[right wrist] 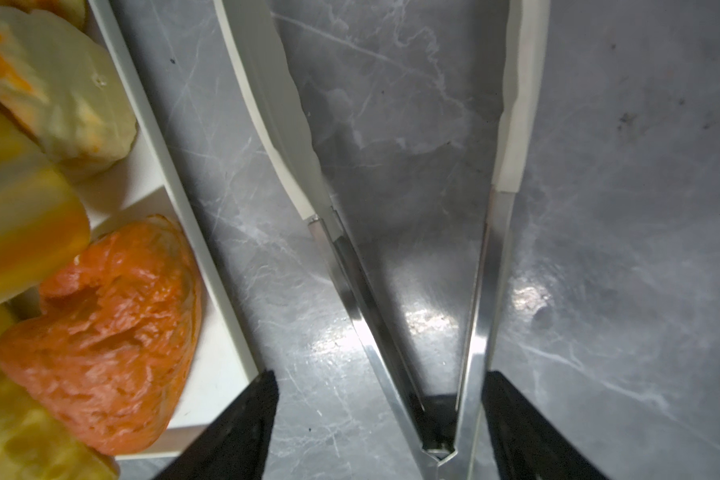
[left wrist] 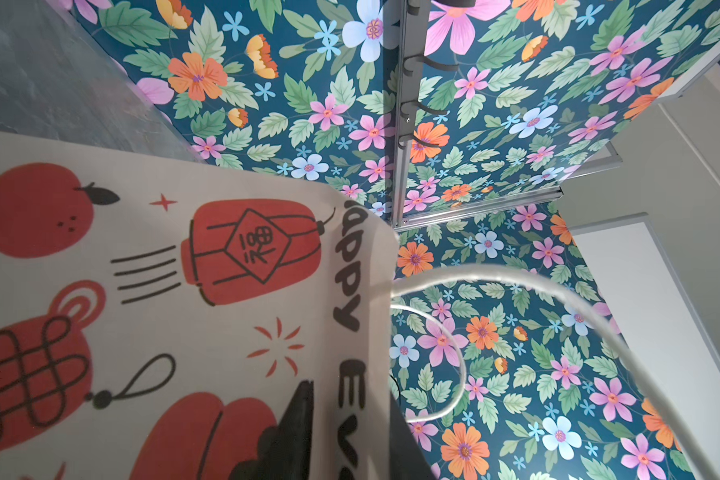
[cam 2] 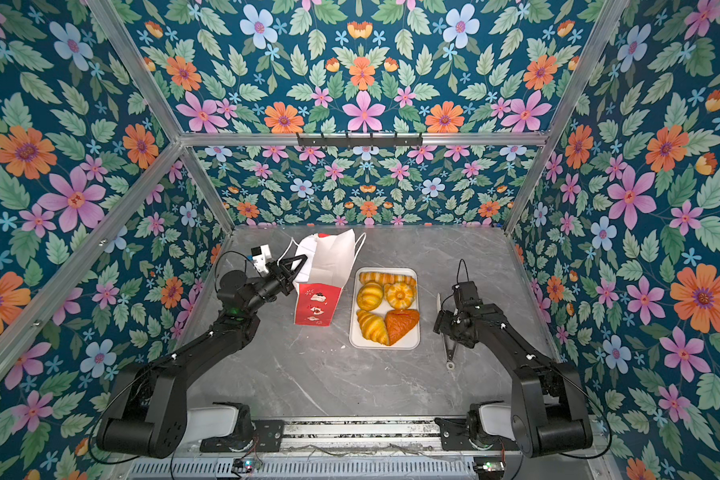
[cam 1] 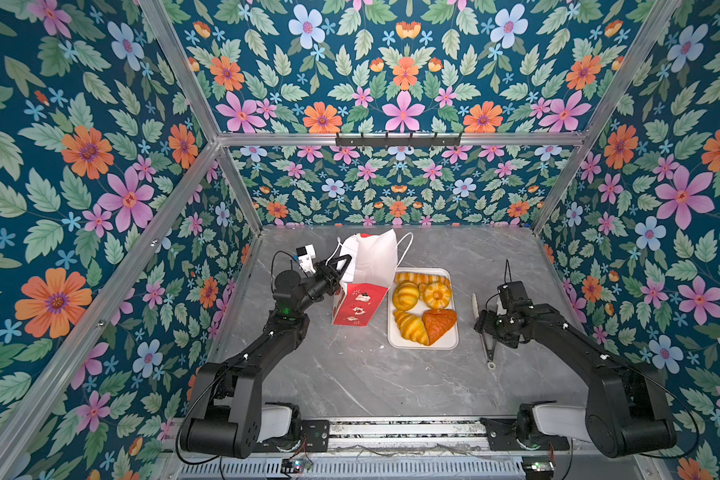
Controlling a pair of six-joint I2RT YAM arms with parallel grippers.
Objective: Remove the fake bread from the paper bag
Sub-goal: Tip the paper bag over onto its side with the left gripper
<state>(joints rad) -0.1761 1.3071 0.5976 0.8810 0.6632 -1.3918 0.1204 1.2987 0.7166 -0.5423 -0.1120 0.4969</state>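
The paper bag (cam 1: 371, 257) stands upright, white with a red base, left of the tray in both top views (cam 2: 329, 257). My left gripper (cam 1: 346, 262) is at its upper rim. In the left wrist view the printed bag wall (left wrist: 184, 291) runs between the dark fingers (left wrist: 300, 424), which stand slightly apart around it. The fake bread lies on the white tray (cam 1: 445, 344): loaf (cam 1: 420, 277), bun (cam 1: 406, 296), ring (cam 1: 436, 296), croissant (cam 1: 410, 326), orange-brown triangle (cam 1: 439, 324). My right gripper (cam 1: 484, 328) hangs open right of the tray.
Metal tongs (right wrist: 356, 299) with white tips lie on the grey marble table between my right gripper's fingers, their left arm apart from the left finger. The bag's white cord handle (left wrist: 516, 278) loops free. Floral walls close in the table on three sides.
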